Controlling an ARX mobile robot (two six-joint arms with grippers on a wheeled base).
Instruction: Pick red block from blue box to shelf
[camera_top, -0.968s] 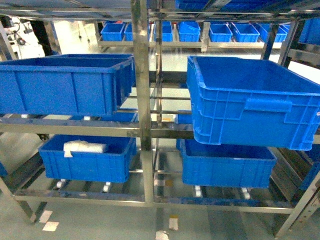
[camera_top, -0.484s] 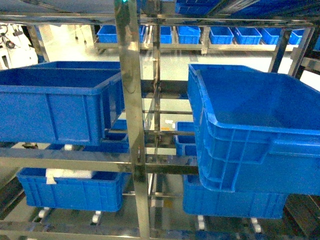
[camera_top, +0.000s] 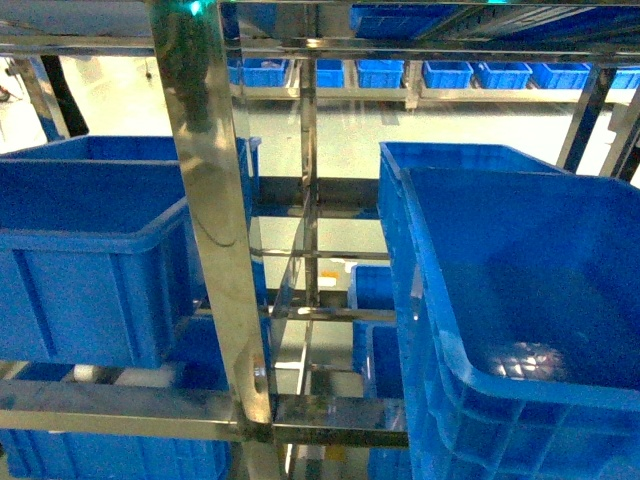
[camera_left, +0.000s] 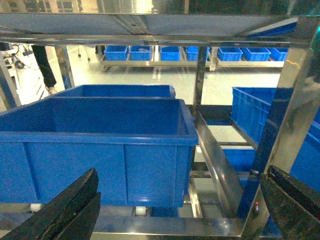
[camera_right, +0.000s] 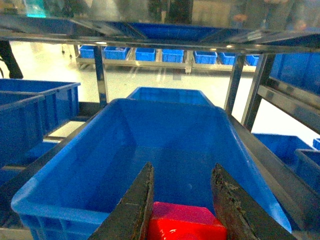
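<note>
The red block (camera_right: 185, 222) sits clamped between the two dark fingers of my right gripper (camera_right: 182, 166), which is shut on it. It hangs just in front of and above a big dark blue crate (camera_right: 165, 145) on the steel shelf (camera_top: 210, 230). In the left wrist view my left gripper (camera_left: 181, 172) is open, its fingers (camera_left: 70, 210) spread wide with nothing between them, facing a shelf rail (camera_left: 165, 225) under another dark blue crate (camera_left: 100, 150). Neither gripper shows in the head view. The blue box is out of view.
Dark blue crates fill the shelf: one at the left (camera_top: 80, 260), one at the right (camera_top: 520, 300), more on the tier below. A thick upright post (camera_top: 205, 200) stands close in front. A top rail (camera_right: 150, 30) runs overhead. A row of small crates (camera_top: 450, 72) lines the far wall.
The head view has closed in on the shelf. The post and both crates now loom larger and the floor has dropped out of sight.
</note>
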